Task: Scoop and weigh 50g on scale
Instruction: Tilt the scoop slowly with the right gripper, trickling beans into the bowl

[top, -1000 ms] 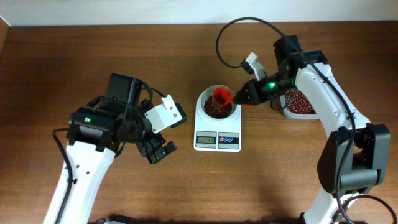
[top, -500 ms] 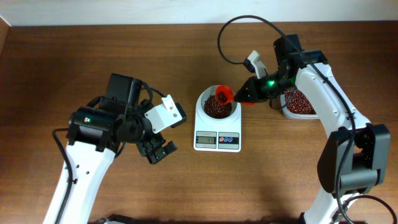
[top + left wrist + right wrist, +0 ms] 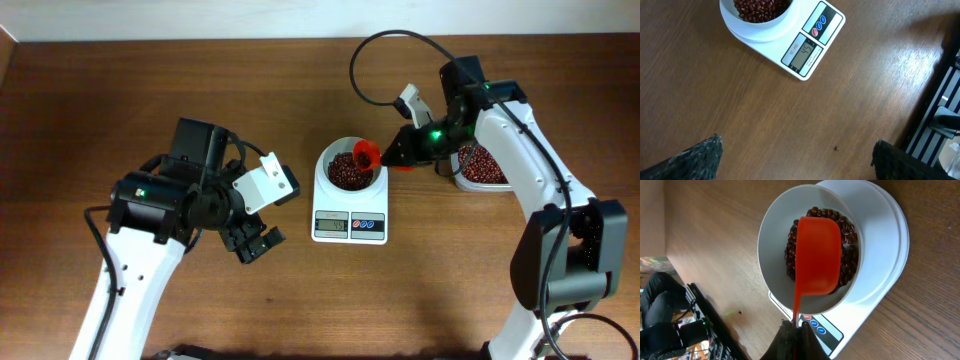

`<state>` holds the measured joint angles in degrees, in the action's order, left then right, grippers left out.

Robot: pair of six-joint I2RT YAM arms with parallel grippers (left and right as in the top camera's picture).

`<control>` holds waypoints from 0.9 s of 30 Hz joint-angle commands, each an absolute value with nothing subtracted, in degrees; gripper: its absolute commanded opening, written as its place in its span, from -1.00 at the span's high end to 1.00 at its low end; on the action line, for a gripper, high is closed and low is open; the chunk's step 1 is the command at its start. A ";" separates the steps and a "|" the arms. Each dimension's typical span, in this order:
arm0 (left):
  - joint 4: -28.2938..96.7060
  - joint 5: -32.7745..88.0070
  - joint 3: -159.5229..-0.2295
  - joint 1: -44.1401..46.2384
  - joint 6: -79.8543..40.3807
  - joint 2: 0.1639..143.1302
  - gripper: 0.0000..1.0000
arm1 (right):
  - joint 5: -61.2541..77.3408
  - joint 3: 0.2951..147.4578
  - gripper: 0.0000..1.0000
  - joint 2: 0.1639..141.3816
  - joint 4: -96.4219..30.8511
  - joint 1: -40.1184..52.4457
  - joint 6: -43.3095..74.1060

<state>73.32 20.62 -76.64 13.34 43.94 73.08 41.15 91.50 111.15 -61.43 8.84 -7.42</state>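
Overhead: small white digital scale [image 3: 350, 222] w/ round white bowl [image 3: 327, 160] sits mid-bench [image 3: 150, 90]. Dark red-brown beans [image 3: 343, 176] lie in the bowl. Right hand [image 3: 397, 155] grips red plastic scoop [image 3: 366, 153], tilted over bowl's rim. Clear plastic tub [image 3: 482, 166] w/ more beans lies partly under right arm. Left hand [image 3: 255, 243] is wide open, empty, well apart from the scale.

Left wrist: display [image 3: 802, 50] reads 45; only bare bench between its fingers.

Right wrist: scoop hides the bowl's middle, handle pinched.

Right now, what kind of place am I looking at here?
Probably a robotics lab bench, not a kitchen: a white left arm and right arm stand at a wooden table, and a small scale holds beans in its bowl.
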 commanded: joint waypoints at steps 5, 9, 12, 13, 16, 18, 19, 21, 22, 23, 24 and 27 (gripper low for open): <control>73.36 21.41 -77.45 12.95 44.47 72.40 -0.98 | 41.58 92.07 0.92 109.95 -60.62 9.06 -8.71; 73.21 21.23 -77.45 12.95 44.47 72.40 -0.98 | 49.15 92.07 0.92 109.95 -60.62 9.04 -13.34; 73.21 21.23 -77.45 12.95 44.47 72.40 -0.98 | 38.61 92.07 0.92 109.97 -60.62 9.06 -6.59; 73.21 21.23 -77.45 12.95 44.47 72.40 -0.98 | 38.74 92.07 0.92 109.97 -60.60 9.06 -6.61; 73.21 21.23 -77.45 12.95 44.47 72.40 -0.98 | 52.18 92.07 0.92 109.97 -60.51 9.06 -16.19; 73.21 21.23 -77.45 12.95 44.47 72.40 -0.98 | 38.11 92.05 0.92 109.97 -60.86 9.04 -6.37; 73.21 21.23 -77.45 12.95 44.47 72.40 -0.98 | 39.68 92.05 0.92 109.97 -60.77 9.06 -6.59; 73.21 21.23 -77.45 12.95 44.47 72.40 -0.98 | 39.90 92.05 0.92 109.97 -60.66 9.06 -6.59; 73.21 21.23 -77.45 12.95 44.47 72.40 -0.98 | 40.07 92.05 0.92 109.97 -60.62 9.06 -6.59; 73.21 21.23 -77.45 12.95 44.47 72.40 -0.98 | 40.07 92.05 0.92 109.97 -60.62 9.06 -6.59; 73.21 21.23 -77.45 12.95 44.47 72.40 -0.98 | 40.07 92.05 0.92 109.97 -60.62 9.06 -6.59; 73.21 21.23 -77.45 12.95 44.47 72.40 -0.98 | 40.07 92.07 0.92 109.97 -60.60 9.06 -6.59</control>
